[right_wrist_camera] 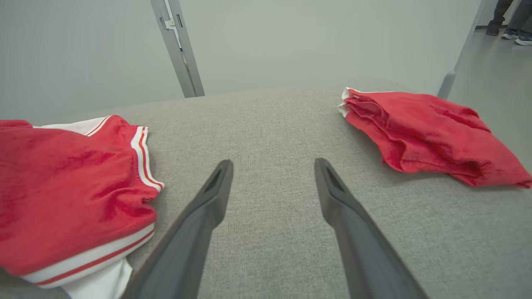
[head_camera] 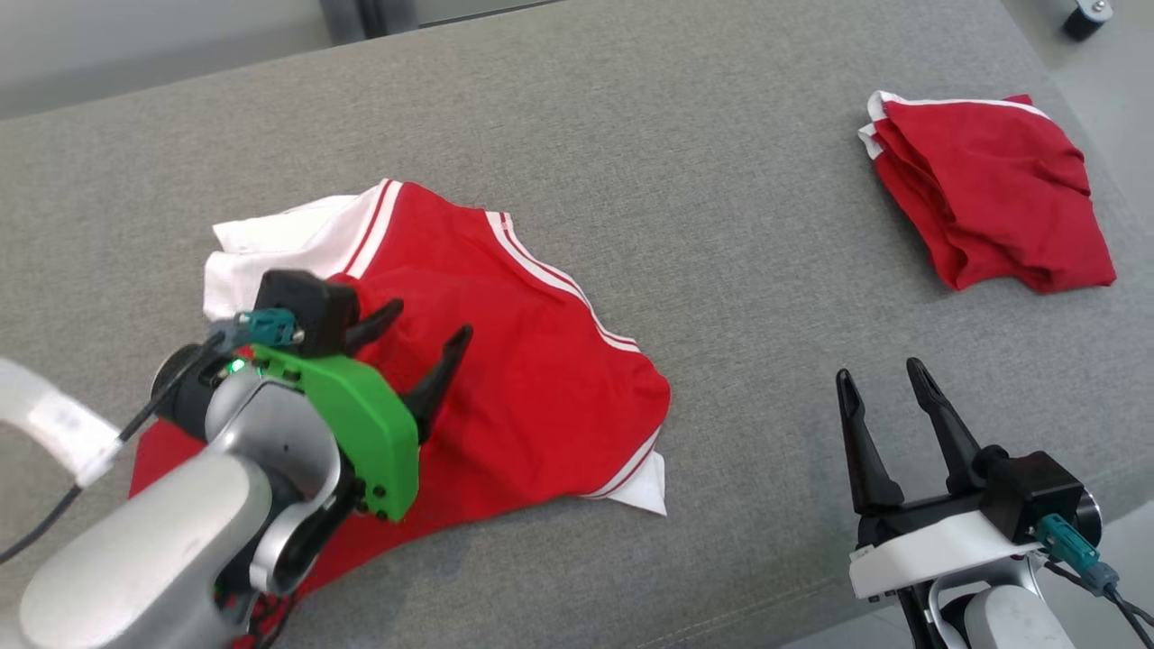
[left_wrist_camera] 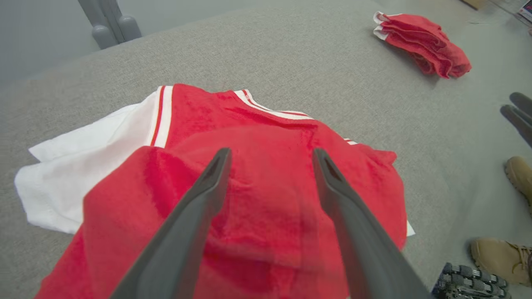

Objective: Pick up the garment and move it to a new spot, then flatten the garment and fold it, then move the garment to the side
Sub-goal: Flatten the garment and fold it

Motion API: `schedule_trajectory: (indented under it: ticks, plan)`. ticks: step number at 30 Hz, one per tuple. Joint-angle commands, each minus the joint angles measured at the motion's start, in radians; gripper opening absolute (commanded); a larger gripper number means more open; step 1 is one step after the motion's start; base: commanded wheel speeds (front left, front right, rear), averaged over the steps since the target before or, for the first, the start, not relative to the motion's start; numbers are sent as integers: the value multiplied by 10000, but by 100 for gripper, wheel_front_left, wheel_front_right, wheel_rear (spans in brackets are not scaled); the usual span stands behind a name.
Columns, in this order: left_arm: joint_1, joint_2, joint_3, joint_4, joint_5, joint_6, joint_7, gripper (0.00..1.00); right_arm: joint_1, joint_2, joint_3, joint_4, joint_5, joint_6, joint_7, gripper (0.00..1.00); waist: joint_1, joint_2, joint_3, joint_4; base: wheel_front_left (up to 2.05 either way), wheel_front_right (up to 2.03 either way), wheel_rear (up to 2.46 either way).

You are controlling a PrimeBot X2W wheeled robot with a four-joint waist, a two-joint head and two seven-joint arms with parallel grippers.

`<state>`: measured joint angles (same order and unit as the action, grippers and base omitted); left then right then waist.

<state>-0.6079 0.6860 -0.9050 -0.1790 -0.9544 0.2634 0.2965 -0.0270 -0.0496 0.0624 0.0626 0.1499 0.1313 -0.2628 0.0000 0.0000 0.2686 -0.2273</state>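
Hovering over the red garment (head_camera: 541,379), the left hand (head_camera: 431,321) stands spread.

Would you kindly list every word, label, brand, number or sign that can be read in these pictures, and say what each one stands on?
No text can be read.
On the red and white garment: stripes only, no lettering.
On the folded red garment: no lettering.
On the white band at the head view's lower left: faint grey marks, too blurred to read.
On the small plate on the grey post: too small to read.
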Motion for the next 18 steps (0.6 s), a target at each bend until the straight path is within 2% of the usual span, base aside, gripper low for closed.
schedule_trajectory:
  ticks: [1,7,15,16,17,18]
  plan:
    - [-470,-303,-132,497,207,-111,172,100,17,-19,14,-15,68,-11,-26,100,0,0,137,-392,0,0,0]
    - [-1418,-491,-927,2122,935,-661,1046,100,221,-22,-63,-56,106,-11,-26,100,0,0,105,-873,0,0,0]
    - [-1987,-77,-1941,3261,1658,-1387,2347,100,376,-19,-118,-73,101,-11,-26,100,0,0,13,-1004,0,0,0]
    - [-2035,-96,-2014,3393,1705,-1438,2459,92,362,-20,-117,-64,105,-11,-26,100,0,0,4,-994,0,0,0]
    - [-2035,-96,-2014,3393,1705,-1438,2459,92,362,-20,-117,-64,105,-11,-26,100,0,0,4,-994,0,0,0]
    - [-2078,-119,-2086,3510,1710,-1509,2572,49,344,-20,-123,-56,106,-11,-26,100,0,0,-8,-978,0,0,0]
